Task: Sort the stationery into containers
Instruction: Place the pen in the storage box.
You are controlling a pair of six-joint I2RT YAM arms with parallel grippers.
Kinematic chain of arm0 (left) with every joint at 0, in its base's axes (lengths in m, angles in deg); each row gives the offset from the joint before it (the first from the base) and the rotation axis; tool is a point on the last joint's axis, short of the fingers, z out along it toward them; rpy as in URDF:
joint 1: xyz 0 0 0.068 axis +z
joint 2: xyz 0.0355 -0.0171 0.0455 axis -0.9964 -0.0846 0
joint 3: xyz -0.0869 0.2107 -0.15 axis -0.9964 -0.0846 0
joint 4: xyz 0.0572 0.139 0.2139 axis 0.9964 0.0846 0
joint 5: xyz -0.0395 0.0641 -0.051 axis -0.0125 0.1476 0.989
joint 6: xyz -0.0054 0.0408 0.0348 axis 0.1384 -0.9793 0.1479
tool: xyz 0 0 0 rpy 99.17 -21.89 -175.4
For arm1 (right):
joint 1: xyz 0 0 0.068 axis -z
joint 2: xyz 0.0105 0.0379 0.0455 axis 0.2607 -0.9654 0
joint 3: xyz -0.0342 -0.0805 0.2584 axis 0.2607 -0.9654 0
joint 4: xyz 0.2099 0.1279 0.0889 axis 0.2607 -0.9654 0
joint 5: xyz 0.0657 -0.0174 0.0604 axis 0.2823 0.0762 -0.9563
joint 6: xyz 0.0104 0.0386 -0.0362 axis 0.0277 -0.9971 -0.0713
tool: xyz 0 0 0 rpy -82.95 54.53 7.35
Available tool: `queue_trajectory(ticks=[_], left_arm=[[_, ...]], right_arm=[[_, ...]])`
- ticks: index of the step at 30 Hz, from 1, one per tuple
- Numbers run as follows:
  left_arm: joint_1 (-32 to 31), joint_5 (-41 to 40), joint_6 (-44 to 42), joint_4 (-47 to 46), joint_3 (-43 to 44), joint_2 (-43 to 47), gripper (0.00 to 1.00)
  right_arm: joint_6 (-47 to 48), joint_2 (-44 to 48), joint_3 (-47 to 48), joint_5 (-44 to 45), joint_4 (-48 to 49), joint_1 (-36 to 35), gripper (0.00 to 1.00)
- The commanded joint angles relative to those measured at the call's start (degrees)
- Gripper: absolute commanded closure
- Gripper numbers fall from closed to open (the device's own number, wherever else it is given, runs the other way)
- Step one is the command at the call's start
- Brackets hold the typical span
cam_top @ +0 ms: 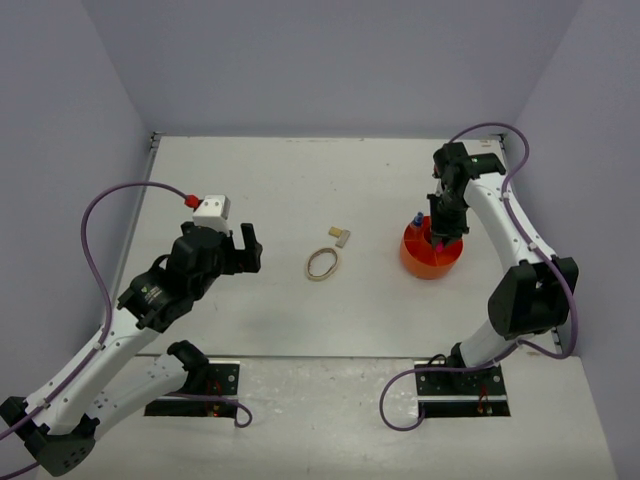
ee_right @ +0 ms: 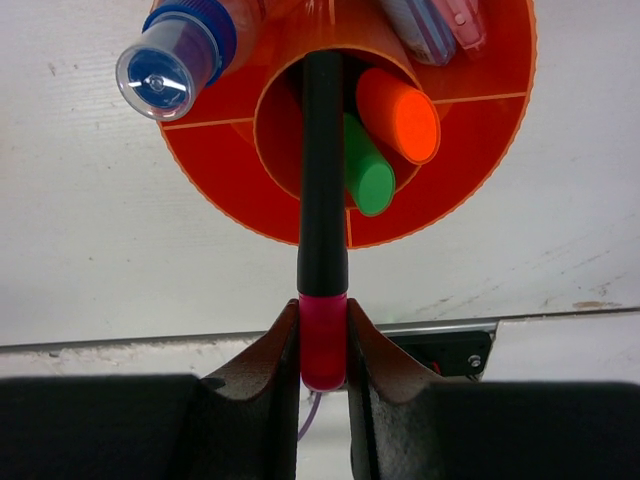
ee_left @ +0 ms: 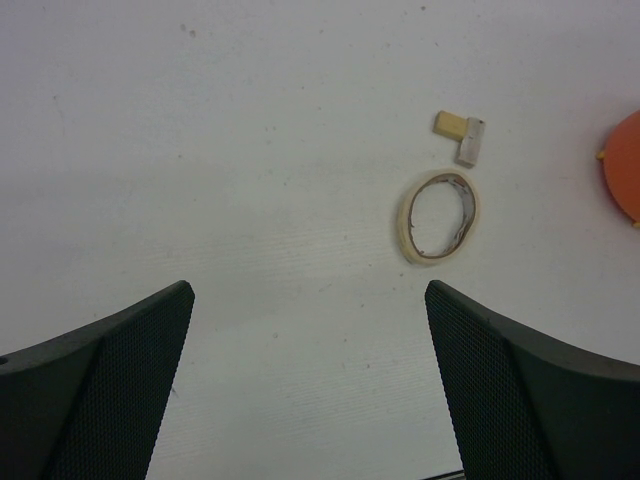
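Note:
My right gripper is shut on the pink end of a black highlighter, held upright with its far end inside the centre well of the orange pot. The pot also shows in the top view. In that well stand an orange-ended and a green-ended highlighter. A clear bottle with a blue collar and pastel highlighters sit in outer sections. The tan roll of tape and tiny tan block lie on the table mid-way between the arms. My left gripper is open and empty, left of the tape.
The white table ends at grey walls at the back and sides. The arm bases sit on black plates at the near edge. The pot's edge shows at the right of the left wrist view.

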Motion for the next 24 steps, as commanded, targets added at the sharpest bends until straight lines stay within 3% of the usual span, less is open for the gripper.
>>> queue_trajectory(ticks=[1, 9, 14, 19, 24], left_arm=[[0.38, 0.34, -1.80, -2.08, -0.14, 0.38, 0.00], [0.36, 0.06, -1.62, -2.17, -0.45, 2.44, 0.00], [0.36, -0.01, -1.62, -2.17, -0.43, 2.33, 0.00], [0.36, -0.18, -1.54, -2.17, -0.51, 2.68, 0.00], [0.31, -0.13, -1.54, -2.17, -0.43, 2.49, 0.00]], right_arm=[[0.55, 2.89, -1.29, -2.38, -0.57, -0.02, 1.00], [0.36, 1.33, -1.95, -2.41, -0.64, 0.05, 1.00], [0.29, -0.51, 0.05, -1.05, -0.90, 0.05, 0.94], [0.20, -2.10, 2.42, 0.16, -1.68, 0.05, 0.78], [0.37, -2.71, 3.44, 0.70, -1.74, 0.05, 0.69]])
